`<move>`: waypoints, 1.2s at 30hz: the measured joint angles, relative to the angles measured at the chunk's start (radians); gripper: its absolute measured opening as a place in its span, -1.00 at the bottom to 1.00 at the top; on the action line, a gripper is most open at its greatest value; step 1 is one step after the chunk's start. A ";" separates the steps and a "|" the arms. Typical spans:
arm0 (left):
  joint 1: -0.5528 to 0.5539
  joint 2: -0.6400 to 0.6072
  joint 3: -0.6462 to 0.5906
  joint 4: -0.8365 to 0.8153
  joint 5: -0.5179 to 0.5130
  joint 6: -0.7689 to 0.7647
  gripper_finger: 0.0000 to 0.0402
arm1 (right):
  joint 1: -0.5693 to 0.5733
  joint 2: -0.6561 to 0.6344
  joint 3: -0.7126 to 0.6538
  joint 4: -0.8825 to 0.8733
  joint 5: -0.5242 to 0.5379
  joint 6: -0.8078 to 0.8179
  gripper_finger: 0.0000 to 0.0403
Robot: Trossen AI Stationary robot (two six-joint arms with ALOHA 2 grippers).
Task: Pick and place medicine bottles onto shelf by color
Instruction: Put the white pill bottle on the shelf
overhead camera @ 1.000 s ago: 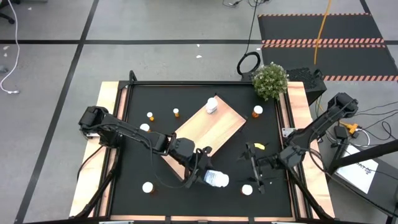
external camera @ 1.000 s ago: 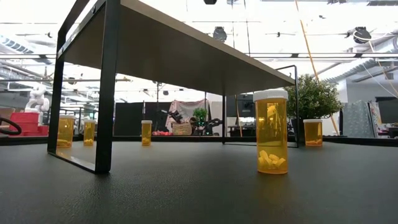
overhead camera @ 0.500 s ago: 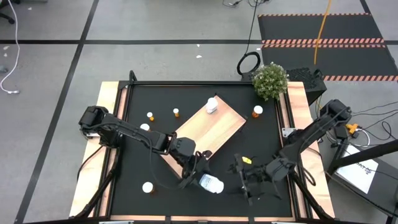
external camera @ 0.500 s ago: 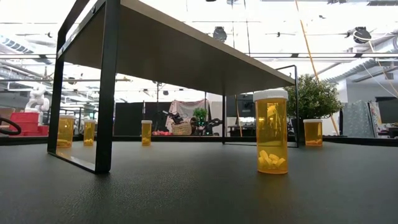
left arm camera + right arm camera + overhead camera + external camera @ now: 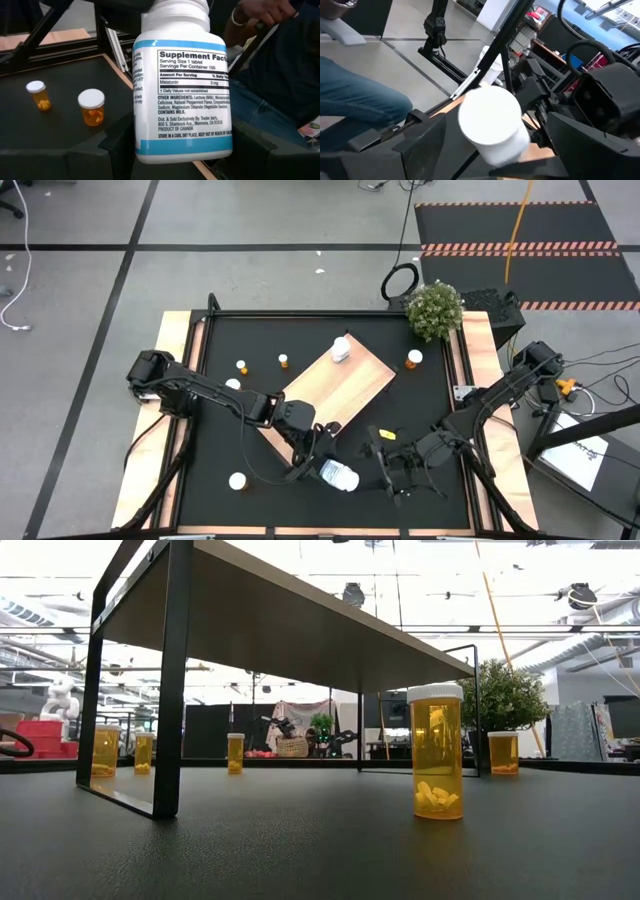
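Clearly early on: one white bottle (image 5: 340, 350) standing at the shelf's (image 5: 350, 385) twelve o'clock end, nothing else on it. Second white bottle (image 5: 340, 476) clamped in the left gripper (image 5: 322, 470) at the surface's (image 5: 220, 430) six o'clock, the right gripper (image 5: 388, 470) spread wide beside its cap, perhaps for a handover. Orange bottles (image 5: 283, 361) left loose: several at ten o'clock, one at two, one at seven. Most sorting yet to do.

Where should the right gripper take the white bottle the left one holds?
Probably by the cap end, straight along its axis: the white bottle lies level, the left gripper clamps its base, and the cap faces the open right gripper.
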 joint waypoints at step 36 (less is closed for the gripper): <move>-0.012 0.000 0.000 0.002 -0.106 -0.026 0.34 | -0.029 0.027 0.000 0.035 -0.049 -0.009 -0.03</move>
